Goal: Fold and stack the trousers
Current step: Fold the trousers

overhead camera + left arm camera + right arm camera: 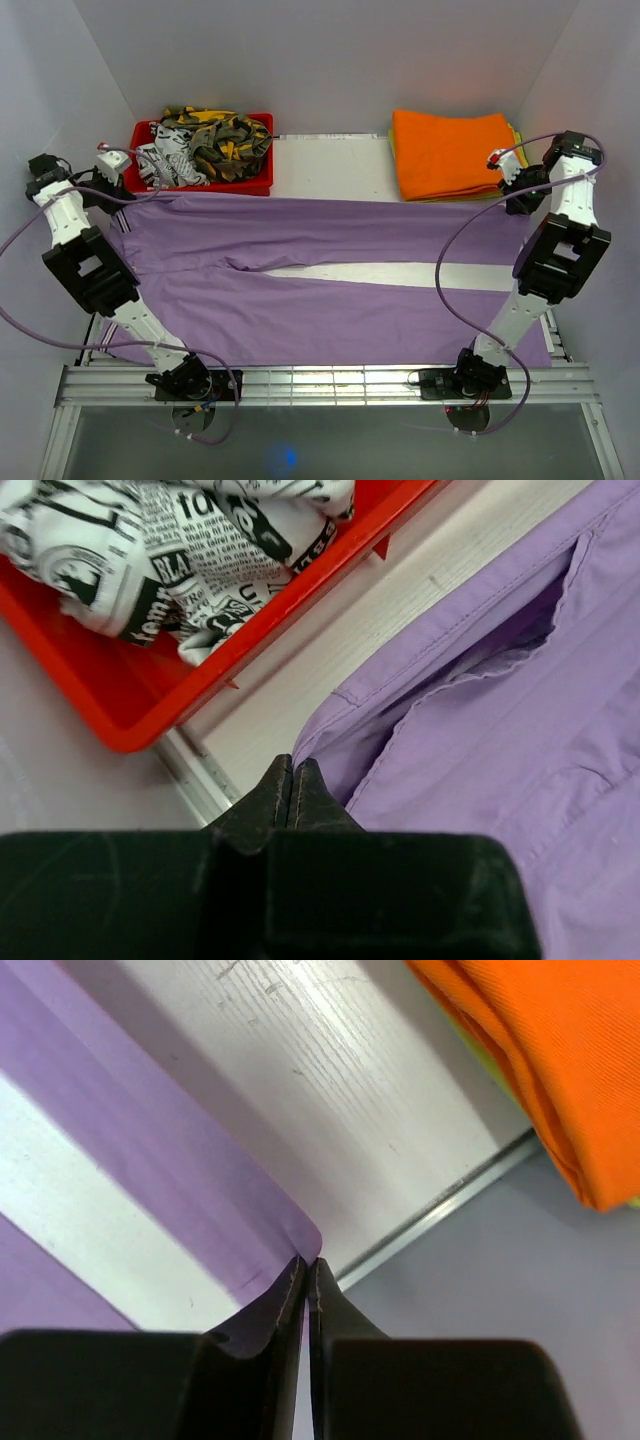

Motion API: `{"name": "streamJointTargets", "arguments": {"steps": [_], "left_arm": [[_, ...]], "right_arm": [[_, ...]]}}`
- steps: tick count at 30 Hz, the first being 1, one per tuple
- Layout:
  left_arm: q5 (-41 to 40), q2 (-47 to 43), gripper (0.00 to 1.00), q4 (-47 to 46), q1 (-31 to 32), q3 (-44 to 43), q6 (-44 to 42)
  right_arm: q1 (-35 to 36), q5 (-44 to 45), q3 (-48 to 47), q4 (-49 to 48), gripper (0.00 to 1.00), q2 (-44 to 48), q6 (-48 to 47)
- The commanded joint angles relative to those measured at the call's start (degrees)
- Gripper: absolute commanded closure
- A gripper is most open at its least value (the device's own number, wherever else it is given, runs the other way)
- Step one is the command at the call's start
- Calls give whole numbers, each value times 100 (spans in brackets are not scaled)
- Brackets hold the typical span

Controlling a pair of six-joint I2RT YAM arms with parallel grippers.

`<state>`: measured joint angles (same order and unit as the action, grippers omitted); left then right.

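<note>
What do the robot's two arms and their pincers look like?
The left arm and right arm both have white links joined by blocky black housings, and both stand on black bases. A thin purple cable loops along each. The left pincer and right pincer are matte black, tapering to narrow wedge tips.

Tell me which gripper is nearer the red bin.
Left. The left gripper is right beside the red bin, pinching the trousers at the waist corner. The right gripper is far across the table beside the orange cloths, pinching a leg hem.
</note>
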<state>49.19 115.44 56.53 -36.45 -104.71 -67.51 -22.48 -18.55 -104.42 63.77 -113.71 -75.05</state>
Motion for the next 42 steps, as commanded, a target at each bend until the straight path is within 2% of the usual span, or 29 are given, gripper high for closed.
{"name": "streamJointTargets", "arguments": {"steps": [1, 7, 12, 15, 18, 19, 20, 23, 28, 32, 33, 36, 38, 41, 42], "left_arm": [[363, -855, 100, -608, -398, 676, -402], [996, -2033, 100, -232, -1092, 1645, -1096], [856, -2596, 100, 1498, -1970, 2479, -3246], [198, -2693, 100, 2370, -2463, 3093, -4119], [-742, -2755, 100, 2345, -2666, 3718, -4332], [-988, -2755, 100, 2284, -2692, 4182, -4289], [-1190, -2746, 100, 1953, -2684, 4404, -4141], [-1701, -2720, 100, 1004, -2561, 5099, -3264], [-2150, -2114, 100, 43, -2183, 5312, -1821], [-2142, -1613, 100, -720, -1666, 4927, -521], [-2124, -1525, 100, -810, -1542, 4829, -13], [-2080, -1287, 100, -1065, -1050, 4382, 762], [-1975, -1173, 100, -1101, -813, 4091, 1036], [-1704, -937, 100, -734, -741, 3249, 1327], [-1633, -866, 100, -584, -741, 2715, 1371]], "right_arm": [[-327, 80, 272, 294, 92, 628, -1345], [-748, 35, 1414, 399, 92, 1858, -2048], [-1362, 97, 2442, 838, 92, 2835, -3137], [-1767, 368, 3478, 848, 92, 3503, -3891], [-2084, 808, 4639, 515, 92, 3970, -4246], [-2111, 1009, 4894, 322, 92, 4084, -4360], [-2120, 1072, 5340, 155, 92, 4120, -4326], [-2103, 1125, 5835, -467, 92, 4094, -4142], [-1866, 1301, 6224, -1436, 92, 3376, -3422], [-1515, 1240, 5645, -1657, 92, 2584, -2369], [-1462, 1222, 5504, -1701, 92, 2434, -2218], [-1180, 1117, 4889, -1701, 92, 1916, -1770], [-1014, 1038, 4406, -1596, 92, 1800, -1637], [-951, 844, 3739, -1254, 92, 1668, -1513], [-951, 800, 3571, -1148, 92, 1642, -1522]]}}
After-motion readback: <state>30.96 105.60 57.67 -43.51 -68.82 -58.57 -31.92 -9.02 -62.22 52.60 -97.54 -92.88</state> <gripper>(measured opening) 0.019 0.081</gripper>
